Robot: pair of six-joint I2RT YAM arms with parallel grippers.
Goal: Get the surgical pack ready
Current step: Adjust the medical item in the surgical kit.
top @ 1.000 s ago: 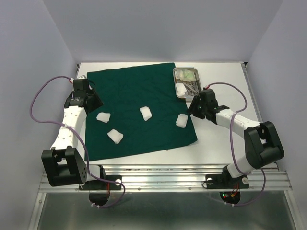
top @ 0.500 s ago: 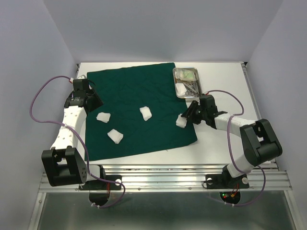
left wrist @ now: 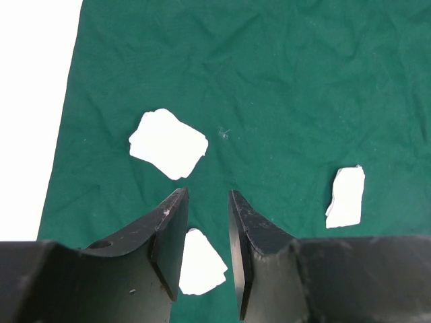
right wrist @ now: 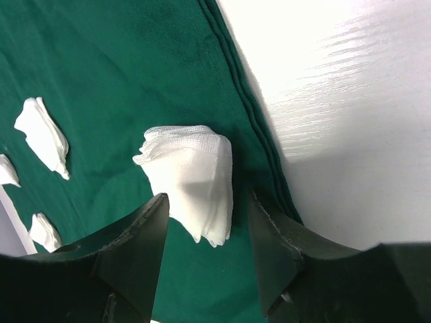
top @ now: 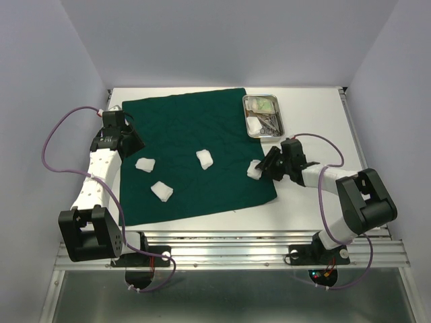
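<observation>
Toward the table's near right, the right gripper (right wrist: pixel 205 208) has its jaws spread either side of a gauze pad (right wrist: pixel 192 168) on the green drape's (top: pixel 195 128) right edge, not pinching it. By the drape's left edge, the left gripper (left wrist: pixel 205 202) hovers half-parted, empty. The steel tray (top: pixel 260 96) sits at the drape's far right corner.

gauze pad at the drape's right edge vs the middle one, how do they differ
The edge gauze pad sits between the right end effector's open fingers; the middle gauze pad has nothing around it. The edge pad lies by the drape's hem; the middle pad well inside. Both are white.
</observation>
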